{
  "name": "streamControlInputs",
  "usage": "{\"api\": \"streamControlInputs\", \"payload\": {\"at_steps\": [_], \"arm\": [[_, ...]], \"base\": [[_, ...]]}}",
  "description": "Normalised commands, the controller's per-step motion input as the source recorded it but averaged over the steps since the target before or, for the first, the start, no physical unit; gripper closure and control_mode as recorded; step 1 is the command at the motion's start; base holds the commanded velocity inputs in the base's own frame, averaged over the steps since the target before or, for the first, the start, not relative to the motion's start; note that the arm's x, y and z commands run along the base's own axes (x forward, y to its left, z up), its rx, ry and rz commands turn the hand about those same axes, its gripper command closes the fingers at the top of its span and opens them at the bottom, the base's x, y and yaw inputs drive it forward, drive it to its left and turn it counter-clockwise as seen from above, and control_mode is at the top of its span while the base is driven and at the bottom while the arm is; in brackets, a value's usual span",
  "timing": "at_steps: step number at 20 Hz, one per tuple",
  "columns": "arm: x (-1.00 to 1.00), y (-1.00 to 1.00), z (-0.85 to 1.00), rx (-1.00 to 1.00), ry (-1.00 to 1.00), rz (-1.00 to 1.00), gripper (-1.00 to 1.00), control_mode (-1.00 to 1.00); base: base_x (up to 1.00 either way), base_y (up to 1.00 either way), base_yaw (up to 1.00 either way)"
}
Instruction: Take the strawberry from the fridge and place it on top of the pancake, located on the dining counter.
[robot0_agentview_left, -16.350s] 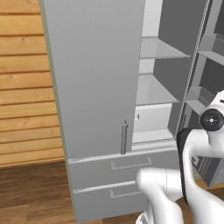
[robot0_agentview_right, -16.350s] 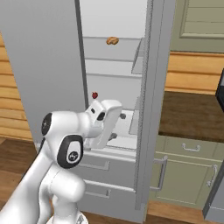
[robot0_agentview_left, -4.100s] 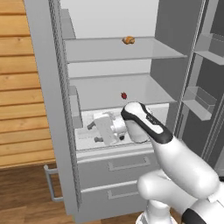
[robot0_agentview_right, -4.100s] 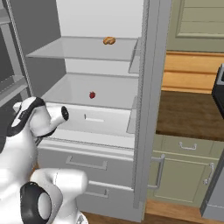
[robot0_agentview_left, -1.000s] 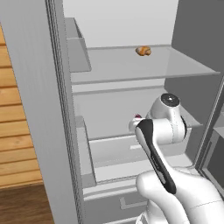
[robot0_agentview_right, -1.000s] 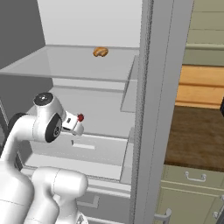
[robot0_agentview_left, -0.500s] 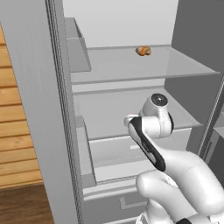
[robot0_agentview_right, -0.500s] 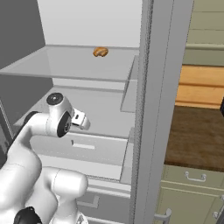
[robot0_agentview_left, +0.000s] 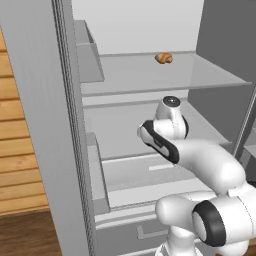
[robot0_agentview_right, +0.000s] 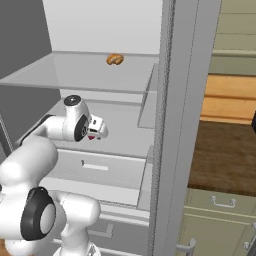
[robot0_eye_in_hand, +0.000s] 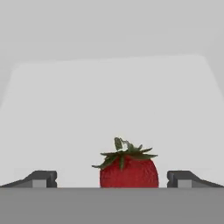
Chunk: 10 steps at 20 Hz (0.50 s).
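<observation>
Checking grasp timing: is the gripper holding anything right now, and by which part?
Nothing is held. The gripper is open, its fingertips standing apart on either side of the strawberry on the fridge shelf, not clamped on it.

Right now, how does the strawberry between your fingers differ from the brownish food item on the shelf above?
The strawberry is deep red with a green leafy cap; the orange-brown food item is lumpy, with no leaves. The strawberry sits on the middle shelf, the orange-brown food item on the upper shelf. The open gripper straddles the strawberry; the orange-brown food item lies well clear of it. Both are small and rest inside the fridge.
</observation>
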Motion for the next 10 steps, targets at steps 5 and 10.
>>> {"api": "streamControlInputs", "payload": {"at_steps": [5, 10], "arm": [[0.25, -0.06, -0.32, -0.02, -0.02, 0.07, -1.00, -1.00], [0.04, -0.15, -0.41, -0.06, 0.00, 0.03, -1.00, -1.00]], "base": [[0.00, 0.00, 0.00], [0.00, 0.00, 0.00]]}}
